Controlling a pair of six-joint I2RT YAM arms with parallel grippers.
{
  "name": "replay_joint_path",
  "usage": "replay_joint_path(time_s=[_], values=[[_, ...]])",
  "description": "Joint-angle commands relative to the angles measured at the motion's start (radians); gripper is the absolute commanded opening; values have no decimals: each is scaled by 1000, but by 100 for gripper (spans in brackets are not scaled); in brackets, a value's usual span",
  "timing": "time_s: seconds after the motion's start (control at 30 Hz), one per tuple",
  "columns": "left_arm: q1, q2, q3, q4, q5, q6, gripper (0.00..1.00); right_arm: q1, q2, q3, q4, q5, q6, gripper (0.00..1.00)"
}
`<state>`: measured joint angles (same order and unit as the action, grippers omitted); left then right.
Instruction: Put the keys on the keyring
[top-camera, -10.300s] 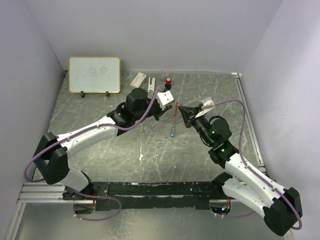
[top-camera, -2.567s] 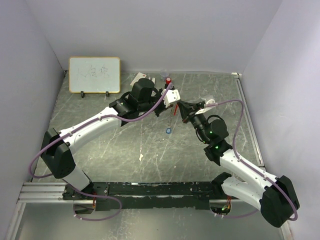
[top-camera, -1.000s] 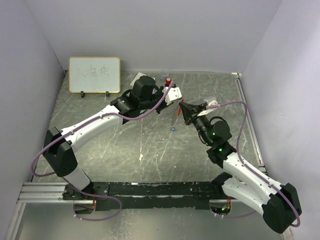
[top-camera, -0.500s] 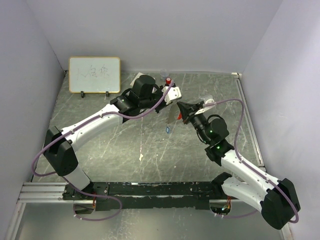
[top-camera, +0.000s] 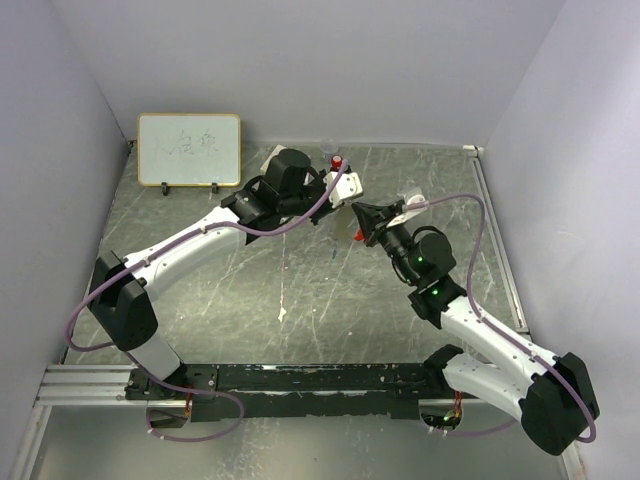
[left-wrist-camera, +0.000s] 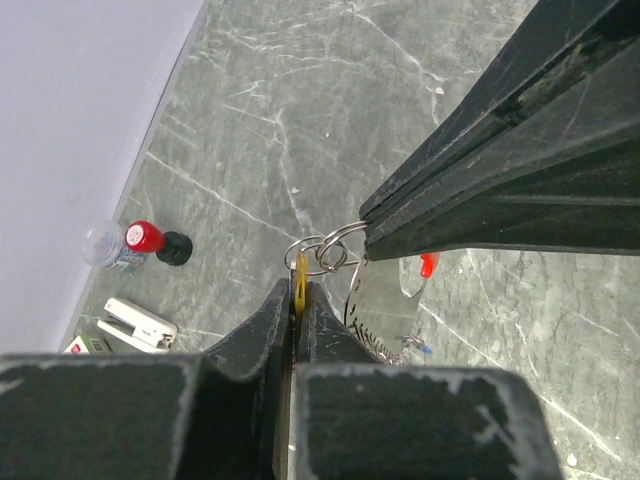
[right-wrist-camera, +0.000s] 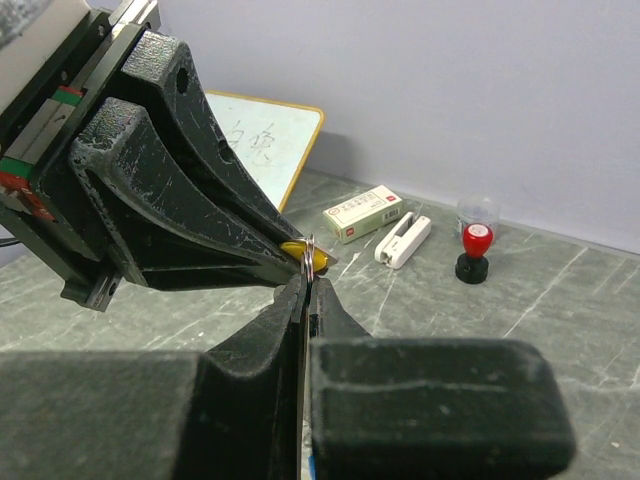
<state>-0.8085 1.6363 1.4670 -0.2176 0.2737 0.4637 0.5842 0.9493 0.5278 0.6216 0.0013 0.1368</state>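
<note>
The whiteboard (right-wrist-camera: 262, 140) carries handwriting too faint to read, and the print on the white box (right-wrist-camera: 365, 213) is too small. A clear cup (right-wrist-camera: 478, 212) stands beside the red-capped cylinder (right-wrist-camera: 475, 248); its contents cannot be told. Above the counter (top-camera: 300, 290), the left fingers (left-wrist-camera: 275, 315) pinch the tan-gold key (left-wrist-camera: 300, 285). The right fingers (right-wrist-camera: 290, 320), pressed together, grip a wire ring (left-wrist-camera: 322, 252) touching it. The keyring's beaded chain (left-wrist-camera: 372, 338) and red tag (left-wrist-camera: 428, 265) hang beneath.

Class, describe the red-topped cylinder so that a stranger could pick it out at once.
Start at the whiteboard by the back wall and go right, past the white box and stapler. The cylinder stands next, by a clear cup: only it has a red top on a black base.
</note>
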Motion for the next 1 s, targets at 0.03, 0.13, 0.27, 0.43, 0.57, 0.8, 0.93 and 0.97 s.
replay_joint_path(time_s=[0.03,0.13,0.27,0.43,0.57,0.8,0.93,0.97], values=[[2,-4,34,16,35,21,7,0,-61,-16,61,49,-7,0],[2,-3,22,17,52,25,7,0,-90,-45,102,83,-5,0],[2,-4,14,15,77,24,7,1,-115,-73,161,103,-12,0],[1,4,21,-6,112,28,7,0,-113,-78,194,86,-19,0],[3,22,42,-40,141,40,7,1,-115,-83,227,75,-21,0],[2,33,64,-70,185,56,7,0,-101,-74,244,59,-25,0],[2,39,75,-84,195,62,7,0,-94,-70,252,54,-28,0],[1,39,77,-85,192,62,7,1,-93,-67,249,50,-29,0]])
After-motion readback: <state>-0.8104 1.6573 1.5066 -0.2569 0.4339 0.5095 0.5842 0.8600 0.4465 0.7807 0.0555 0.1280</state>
